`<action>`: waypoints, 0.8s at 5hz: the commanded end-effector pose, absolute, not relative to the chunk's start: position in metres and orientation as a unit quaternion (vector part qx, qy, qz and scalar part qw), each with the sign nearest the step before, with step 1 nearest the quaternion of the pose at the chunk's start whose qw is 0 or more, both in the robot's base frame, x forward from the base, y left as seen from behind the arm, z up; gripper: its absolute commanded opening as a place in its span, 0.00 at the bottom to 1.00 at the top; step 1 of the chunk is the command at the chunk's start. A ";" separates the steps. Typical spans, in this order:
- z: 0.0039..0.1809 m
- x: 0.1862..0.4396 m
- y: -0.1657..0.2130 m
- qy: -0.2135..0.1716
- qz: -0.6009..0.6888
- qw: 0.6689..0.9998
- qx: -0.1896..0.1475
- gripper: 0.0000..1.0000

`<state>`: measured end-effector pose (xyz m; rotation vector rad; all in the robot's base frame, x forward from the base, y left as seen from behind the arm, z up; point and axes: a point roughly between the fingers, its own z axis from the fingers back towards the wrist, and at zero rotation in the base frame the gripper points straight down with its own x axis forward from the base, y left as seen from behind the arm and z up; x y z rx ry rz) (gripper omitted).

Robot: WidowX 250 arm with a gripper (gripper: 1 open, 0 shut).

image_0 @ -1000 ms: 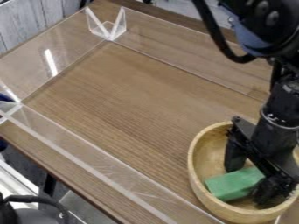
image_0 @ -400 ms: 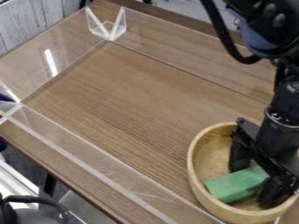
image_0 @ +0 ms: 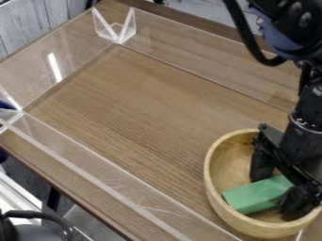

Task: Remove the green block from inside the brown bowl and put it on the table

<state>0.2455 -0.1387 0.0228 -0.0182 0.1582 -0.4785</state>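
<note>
The brown bowl sits at the table's near right corner, a round tan wooden bowl with a thick rim. Inside it lies the green block, flat and tilted against the bowl's floor. My black gripper points straight down into the bowl, open, with one finger at the block's far left side and the other at its right end. The fingers straddle the block without pressing on it. The right part of the bowl runs out of the picture.
Low clear acrylic walls edge the wooden tabletop on the left and front. A clear acrylic corner piece stands at the far end. The black arm hangs above the right side.
The gripper has crept slightly to the right and farther back, still open. The green block has barely shifted.
</note>
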 end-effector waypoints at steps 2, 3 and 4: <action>0.008 0.252 -0.126 0.103 -0.218 0.971 0.000 1.00; 0.007 0.253 -0.121 0.112 -0.211 0.971 0.003 1.00; 0.007 0.254 -0.116 0.121 -0.203 0.972 0.007 1.00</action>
